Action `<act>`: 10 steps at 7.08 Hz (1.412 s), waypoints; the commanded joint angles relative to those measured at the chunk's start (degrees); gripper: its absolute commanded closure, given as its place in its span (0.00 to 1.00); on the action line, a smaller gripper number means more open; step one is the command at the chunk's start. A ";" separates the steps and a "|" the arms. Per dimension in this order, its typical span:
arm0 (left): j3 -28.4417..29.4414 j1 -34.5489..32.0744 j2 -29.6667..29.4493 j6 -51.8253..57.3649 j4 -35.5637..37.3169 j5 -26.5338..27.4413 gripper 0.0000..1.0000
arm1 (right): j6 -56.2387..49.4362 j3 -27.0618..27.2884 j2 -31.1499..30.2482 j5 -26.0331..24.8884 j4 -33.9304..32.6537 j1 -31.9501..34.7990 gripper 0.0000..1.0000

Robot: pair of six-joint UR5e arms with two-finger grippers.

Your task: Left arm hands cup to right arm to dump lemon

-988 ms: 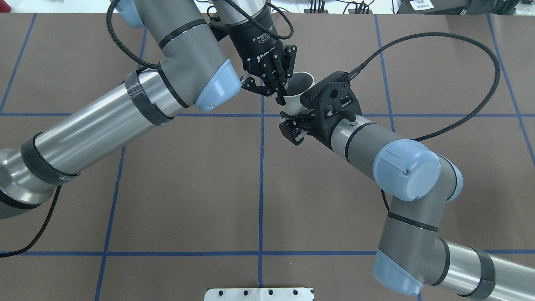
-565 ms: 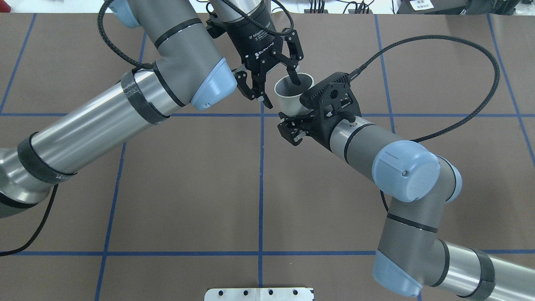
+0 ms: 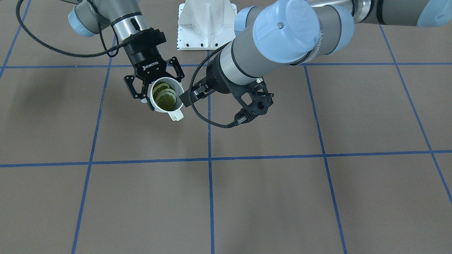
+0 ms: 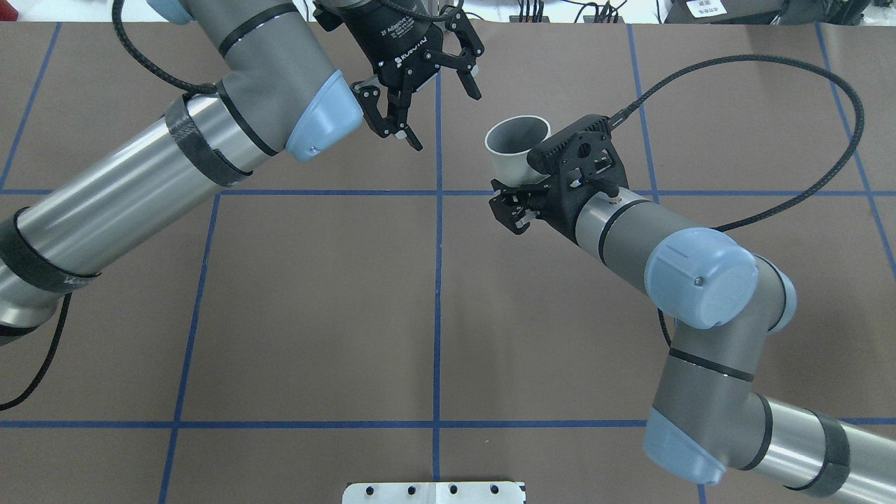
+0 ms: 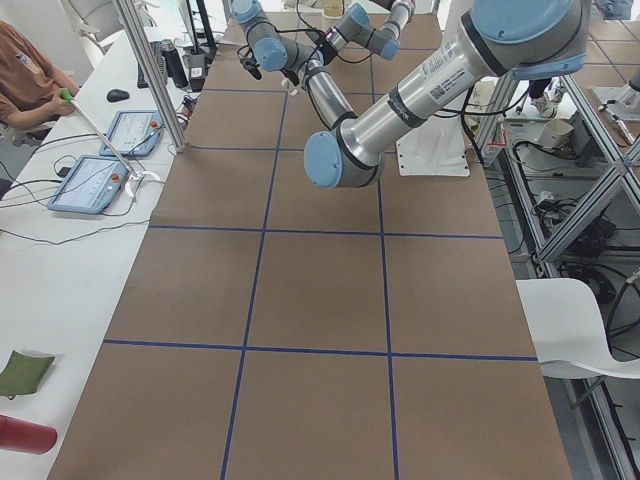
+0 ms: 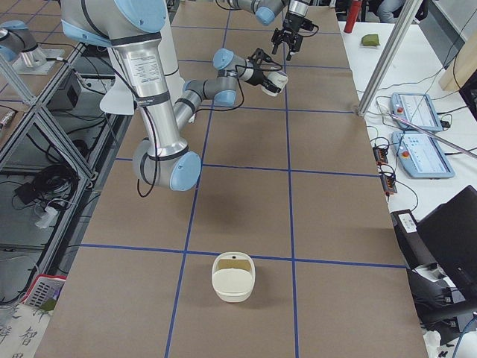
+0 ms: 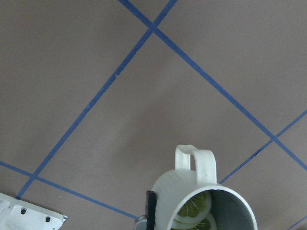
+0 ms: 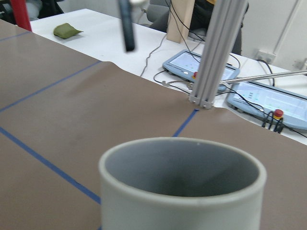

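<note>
The white cup (image 4: 514,159) is held off the table near the far centre, with my right gripper (image 4: 516,194) shut around its body. In the front view the cup (image 3: 160,108) tilts toward the camera. There it shows yellow-green lemon slices (image 3: 165,97) inside and its handle pointing down. My left gripper (image 4: 448,120) is open and empty, up and to the left of the cup and apart from it. The left wrist view shows the cup (image 7: 182,191) with the lemon (image 7: 194,211) in it. The right wrist view shows the cup's rim (image 8: 182,148) close up.
The brown table cover carries blue tape lines (image 4: 437,308). The robot's white base plate (image 4: 434,492) is at the near edge. A braided cable (image 4: 805,77) loops over the right half. A white bowl-like container (image 6: 233,277) sits toward the table's right end. Operator tablets (image 6: 421,156) lie beyond the far edge.
My left gripper, shut on the cup's rim a second ago, has opened and drawn back up and left. My right gripper has kept the cup and shifted it slightly right.
</note>
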 commanded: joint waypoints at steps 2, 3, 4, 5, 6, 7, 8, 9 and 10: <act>-2.88 -0.91 5.12 0.02 -4.91 4.05 0.00 | 3.41 7.60 -20.63 -0.99 1.01 9.94 1.00; -2.89 -0.91 5.93 0.11 -5.37 4.05 0.00 | 4.57 6.84 -26.37 -0.91 7.80 13.72 1.00; -2.89 -0.99 6.29 0.11 -5.47 4.14 0.00 | 3.98 4.05 -31.39 -0.47 17.53 16.37 1.00; -2.89 -1.08 6.46 0.11 -5.38 4.14 0.00 | 4.23 0.37 -35.36 -0.38 28.07 17.88 1.00; -2.98 -1.00 7.25 0.11 -5.73 4.40 0.00 | 4.41 -4.28 -40.35 -0.38 39.05 19.55 1.00; -2.98 -0.99 7.26 0.11 -5.73 4.41 0.00 | 4.41 -13.03 -42.41 0.23 52.99 21.65 1.00; -2.98 -0.82 7.34 0.02 -5.73 4.41 0.00 | 4.67 -21.29 -42.60 1.45 63.57 23.32 1.00; -3.06 -0.65 7.26 0.02 -5.73 4.41 0.00 | 4.85 -25.38 -42.60 3.73 69.25 25.26 1.00; -3.06 -0.56 7.26 0.02 -5.64 4.41 0.00 | 7.11 -25.77 -43.47 6.10 70.18 26.93 1.00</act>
